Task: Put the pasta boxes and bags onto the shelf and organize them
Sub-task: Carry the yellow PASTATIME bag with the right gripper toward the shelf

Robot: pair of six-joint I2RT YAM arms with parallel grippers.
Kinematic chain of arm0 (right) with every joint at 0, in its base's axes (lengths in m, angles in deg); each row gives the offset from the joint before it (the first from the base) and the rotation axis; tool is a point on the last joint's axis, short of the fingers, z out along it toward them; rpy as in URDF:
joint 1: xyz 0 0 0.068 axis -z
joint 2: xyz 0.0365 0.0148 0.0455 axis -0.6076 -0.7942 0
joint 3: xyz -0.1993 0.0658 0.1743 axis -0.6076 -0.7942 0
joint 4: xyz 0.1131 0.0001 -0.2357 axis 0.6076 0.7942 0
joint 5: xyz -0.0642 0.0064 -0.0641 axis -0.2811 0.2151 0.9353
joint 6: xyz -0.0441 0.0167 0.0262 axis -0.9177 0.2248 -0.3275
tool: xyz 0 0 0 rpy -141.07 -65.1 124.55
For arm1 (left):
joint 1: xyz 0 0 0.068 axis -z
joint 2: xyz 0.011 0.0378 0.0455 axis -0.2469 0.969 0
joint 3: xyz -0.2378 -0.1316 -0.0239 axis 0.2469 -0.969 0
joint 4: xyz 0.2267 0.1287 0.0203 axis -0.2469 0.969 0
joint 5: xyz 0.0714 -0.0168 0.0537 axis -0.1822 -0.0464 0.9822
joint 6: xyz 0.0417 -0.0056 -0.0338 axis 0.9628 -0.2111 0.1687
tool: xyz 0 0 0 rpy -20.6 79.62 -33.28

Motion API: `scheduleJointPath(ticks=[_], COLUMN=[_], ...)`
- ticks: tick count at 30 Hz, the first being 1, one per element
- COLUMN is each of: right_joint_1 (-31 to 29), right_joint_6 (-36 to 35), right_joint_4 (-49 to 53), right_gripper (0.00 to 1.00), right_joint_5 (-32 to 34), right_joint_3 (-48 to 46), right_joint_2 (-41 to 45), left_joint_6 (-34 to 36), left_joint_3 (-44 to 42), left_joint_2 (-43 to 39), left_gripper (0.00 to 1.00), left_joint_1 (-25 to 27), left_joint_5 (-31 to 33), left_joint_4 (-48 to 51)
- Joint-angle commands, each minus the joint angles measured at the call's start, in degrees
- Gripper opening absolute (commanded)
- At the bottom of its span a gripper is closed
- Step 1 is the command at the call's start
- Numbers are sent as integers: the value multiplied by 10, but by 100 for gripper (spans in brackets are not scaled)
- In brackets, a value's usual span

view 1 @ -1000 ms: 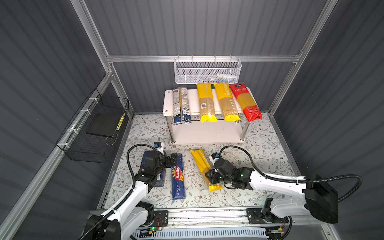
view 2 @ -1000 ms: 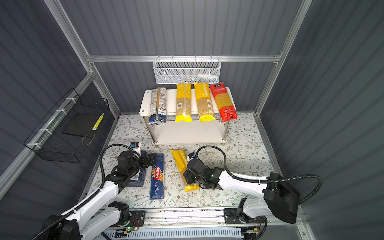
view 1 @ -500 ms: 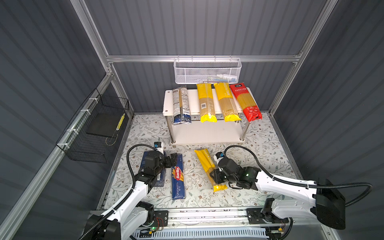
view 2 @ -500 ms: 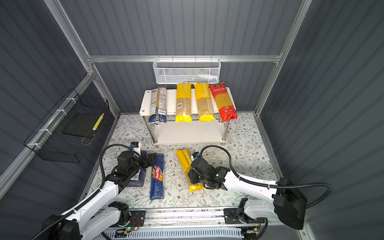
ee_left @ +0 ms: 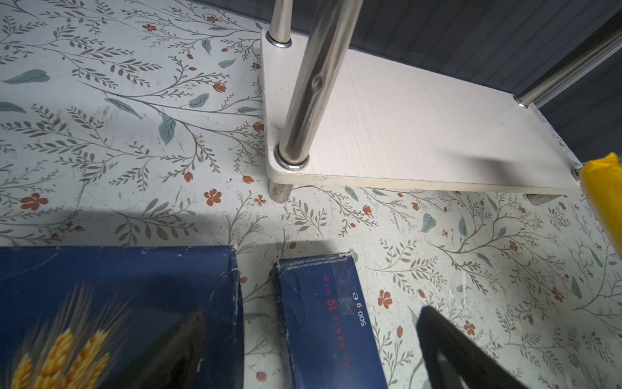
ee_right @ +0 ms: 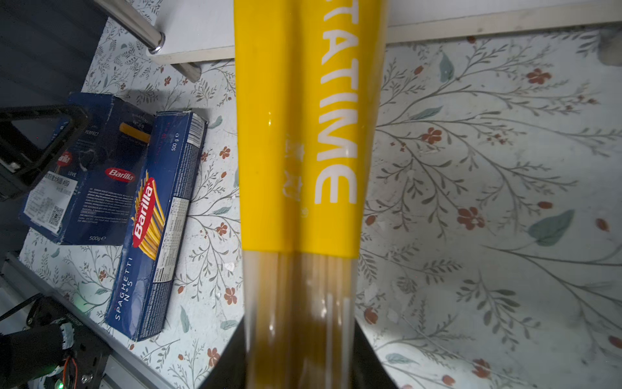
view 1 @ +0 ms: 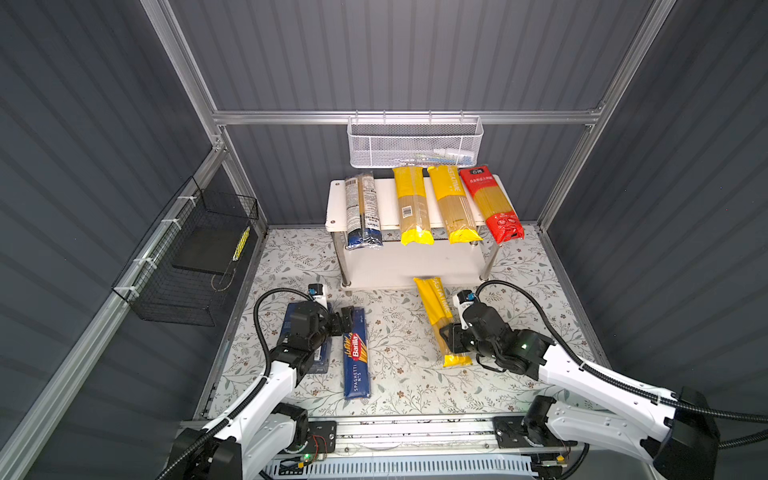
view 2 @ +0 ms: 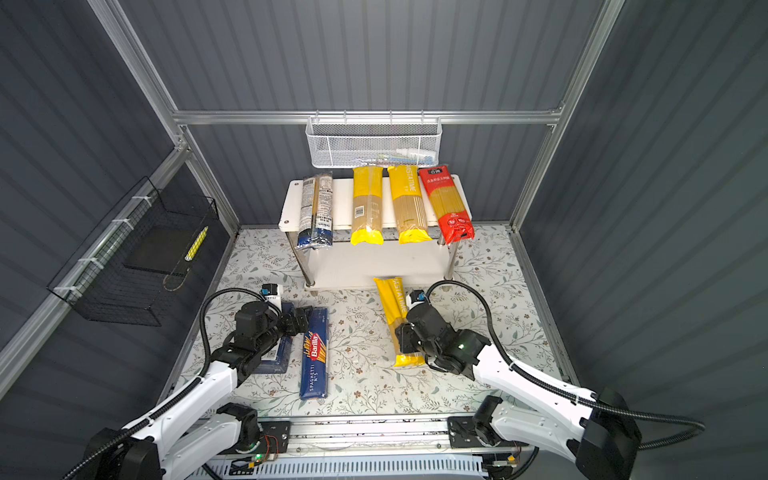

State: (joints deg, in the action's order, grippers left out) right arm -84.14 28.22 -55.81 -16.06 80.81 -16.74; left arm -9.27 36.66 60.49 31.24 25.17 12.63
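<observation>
In front of the shelf (view 1: 395, 266), I have my right tool (view 1: 450, 337) clamped on the yellow bag (view 1: 434, 305), its long axis aimed at the lower board, far tip over its edge.

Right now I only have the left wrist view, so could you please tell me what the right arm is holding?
Observer: The right end effector is closed on a yellow PASTATIME bag, its far end over the front edge of the shelf's lower board.
Operator: Thank you; and what is above that?
Observer: Four bags lie side by side on the top board: a clear bag, two yellow bags and a red bag.
</observation>
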Motion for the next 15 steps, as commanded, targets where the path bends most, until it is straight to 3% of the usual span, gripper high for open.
scheduleJointPath(ticks=[1, 15], right_joint_1=[19, 91], right_joint_6=[-20, -70], right_joint_4=[-39, -31], right_gripper=[16, 15], right_joint_5=[14, -9], right_joint_3=[18, 64], right_joint_2=[26, -14], left_joint_6=[5, 4], left_joint_3=[-2, -3], left_joint_2=[-1, 0], left_gripper=[99, 99], left_joint_1=[3, 3], left_joint_5=[5, 4], left_joint_4=[6, 2])
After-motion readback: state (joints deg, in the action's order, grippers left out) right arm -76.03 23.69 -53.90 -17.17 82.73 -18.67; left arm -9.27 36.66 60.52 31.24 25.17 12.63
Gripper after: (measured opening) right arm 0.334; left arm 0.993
